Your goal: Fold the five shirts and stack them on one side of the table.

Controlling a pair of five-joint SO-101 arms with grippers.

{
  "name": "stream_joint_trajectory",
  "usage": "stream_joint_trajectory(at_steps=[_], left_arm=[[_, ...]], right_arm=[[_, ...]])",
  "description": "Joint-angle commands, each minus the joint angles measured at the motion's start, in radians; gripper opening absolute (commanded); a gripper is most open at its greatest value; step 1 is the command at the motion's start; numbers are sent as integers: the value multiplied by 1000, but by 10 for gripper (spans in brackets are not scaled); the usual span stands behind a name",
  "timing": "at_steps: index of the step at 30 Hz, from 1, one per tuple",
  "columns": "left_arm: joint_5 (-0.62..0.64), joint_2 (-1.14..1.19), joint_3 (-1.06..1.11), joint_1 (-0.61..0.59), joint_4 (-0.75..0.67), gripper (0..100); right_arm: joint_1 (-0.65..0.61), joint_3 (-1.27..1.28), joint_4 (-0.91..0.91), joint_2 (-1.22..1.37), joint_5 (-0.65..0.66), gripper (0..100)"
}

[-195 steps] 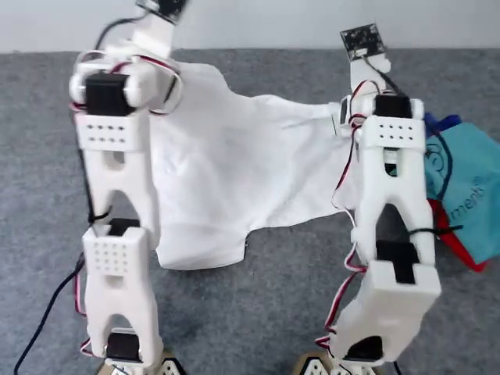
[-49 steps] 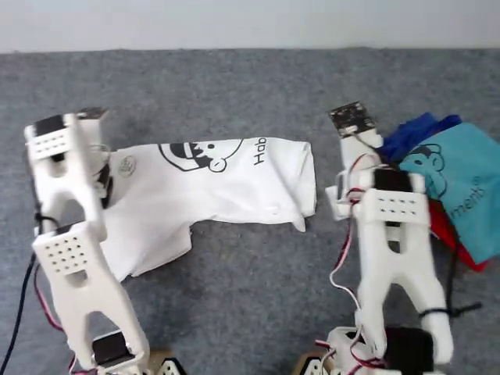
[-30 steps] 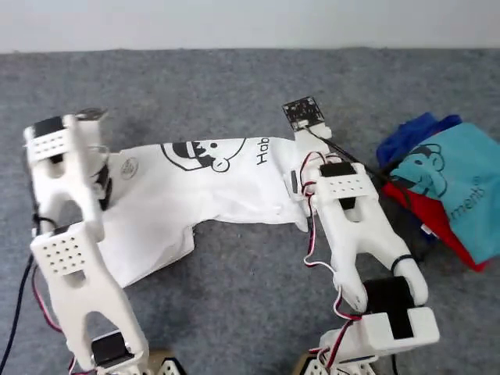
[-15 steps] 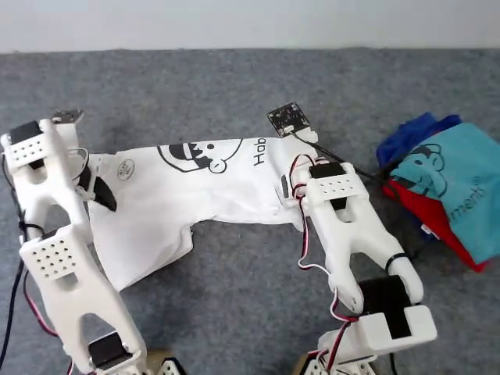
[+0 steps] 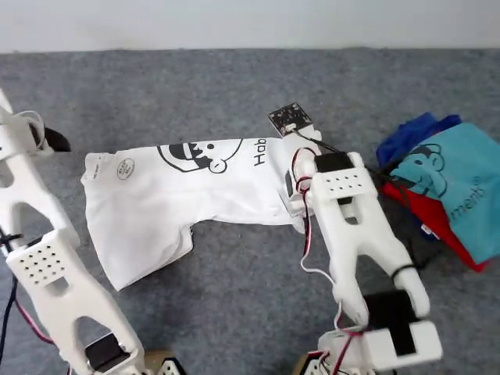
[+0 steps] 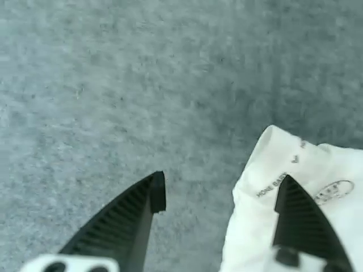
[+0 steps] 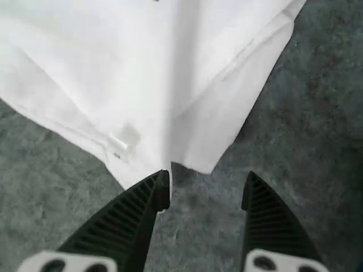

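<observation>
- The grey felt table (image 5: 234, 312) shows bare on every side of the white shirt, so you have room to work.
- The white shirt (image 5: 195, 195) lies flat in a long band, print up, with one sleeve sticking out toward the arm bases near its label end. I judge it half folded, that sleeve and a crosswise fold being left to do.
- The heap of coloured shirts (image 5: 461, 180) sits well apart from the white shirt, beyond its hem end, teal over red and blue. It is likely parked there to wait its turn.
- The right arm (image 5: 344, 211) leans over the white shirt's hem end. The right gripper (image 7: 207, 182) hangs just above the hem corner, fingers parted and grasping nothing, well placed, I'd say, for you to pinch that corner.
- The left arm (image 5: 47, 266) stands off beyond the white shirt's label end. The left gripper (image 6: 222, 190) is over the felt just beside that corner, fingers spread wide and empty.
</observation>
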Motion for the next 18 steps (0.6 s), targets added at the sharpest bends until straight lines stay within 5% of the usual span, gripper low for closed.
stream_joint_trajectory(at_steps=[1, 7, 13, 18], left_arm=[[17, -35, 35, 74, 25, 307], [12, -150, 303, 296, 21, 307], [9, -173, 469, 404, 15, 306], [-20, -173, 501, 407, -9, 306]], right_arm=[[45, -44, 70, -117, 25, 215], [199, -38, -225, -140, -32, 214], [131, -20, -481, 44, -133, 199], [67, -130, -526, 249, -153, 124]])
